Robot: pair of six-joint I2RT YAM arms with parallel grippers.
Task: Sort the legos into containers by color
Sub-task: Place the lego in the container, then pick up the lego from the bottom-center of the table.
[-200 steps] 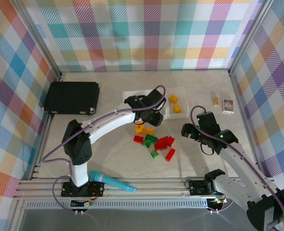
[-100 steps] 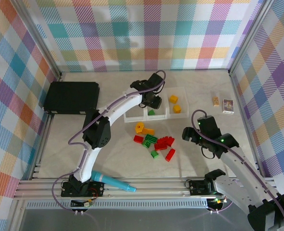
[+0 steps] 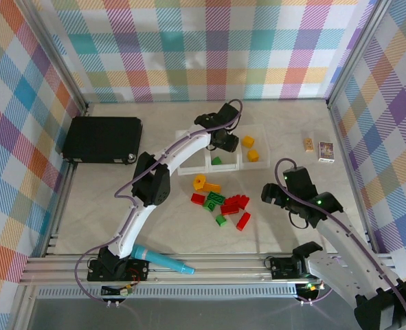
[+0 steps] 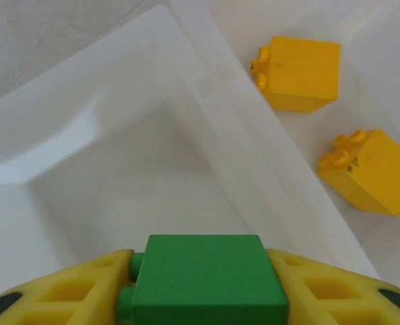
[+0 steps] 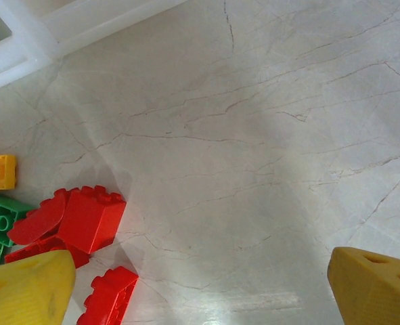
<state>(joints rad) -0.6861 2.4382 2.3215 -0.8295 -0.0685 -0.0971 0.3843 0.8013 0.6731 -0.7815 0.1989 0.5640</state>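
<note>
Left gripper (image 4: 200, 261) is pinching a green lego (image 4: 206, 288) between its two yellow fingers, both of them lying against the brick's sides. It is hanging over the middle bin of the containers (image 4: 254, 135); the bin's white floor is showing bare ahead of the brick. In the top view another green lego (image 3: 216, 161) is showing at the near side of that middle bin.

Two yellow legos (image 4: 301, 71) (image 4: 369, 169) are lying in the right-hand bin, apart from each other, studs facing left in the left wrist view.

Right gripper (image 5: 200, 291) is hovering with fingers spread wide and nothing between them, over bare tabletop (image 5: 254, 135) just right of the loose pile.

The pile is sitting in front of the containers: red legos (image 3: 237, 203) are clustering at the right, green legos (image 3: 215, 199) are lying beside them, and yellow-orange legos (image 3: 201, 182) are lying nearest the bins. One red brick (image 3: 243, 221) is lying slightly apart, on the near side.

Black case (image 3: 103, 139) is resting at the far left.
</note>
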